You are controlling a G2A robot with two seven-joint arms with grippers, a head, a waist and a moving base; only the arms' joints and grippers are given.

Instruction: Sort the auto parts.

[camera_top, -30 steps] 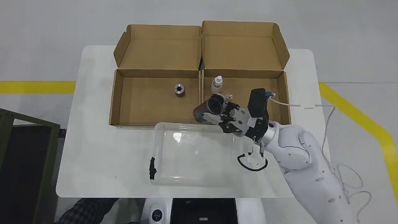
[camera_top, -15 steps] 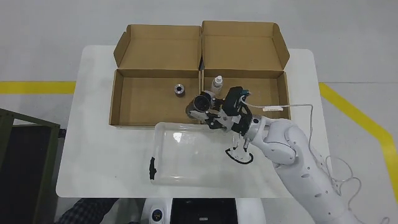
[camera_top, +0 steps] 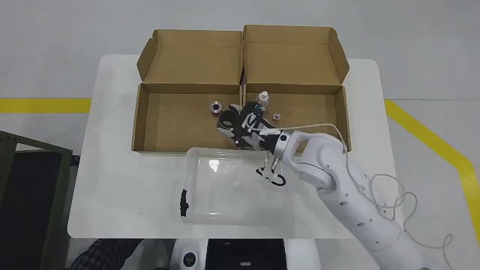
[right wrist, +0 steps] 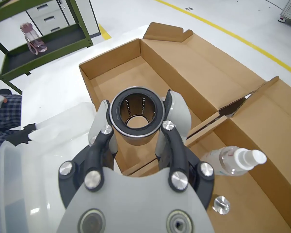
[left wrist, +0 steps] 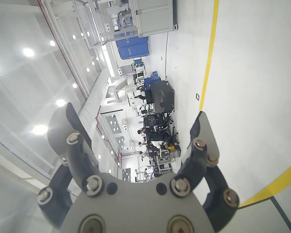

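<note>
Moved since last frame: right gripper [right wrist: 137,103], carried toward 9 o'clock from right brown cardboard box [camera_top: 315,116] to the 3 o'clock end of left brown cardboard box [camera_top: 169,120].
Item 1: black cylindrical linear bearing with metal rim [right wrist: 137,135], clamped in it.
Item 2: small silver metal ring [camera_top: 215,106], on the left box floor, at 11 o'clock of the bearing.
I log left gripper [left wrist: 135,115] spread wide, holding nothing.

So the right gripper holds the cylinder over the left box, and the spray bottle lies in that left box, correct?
No. The spray bottle lies in the right box; the right wrist view shows it. The right gripper does hold the cylinder over the left box.
</note>
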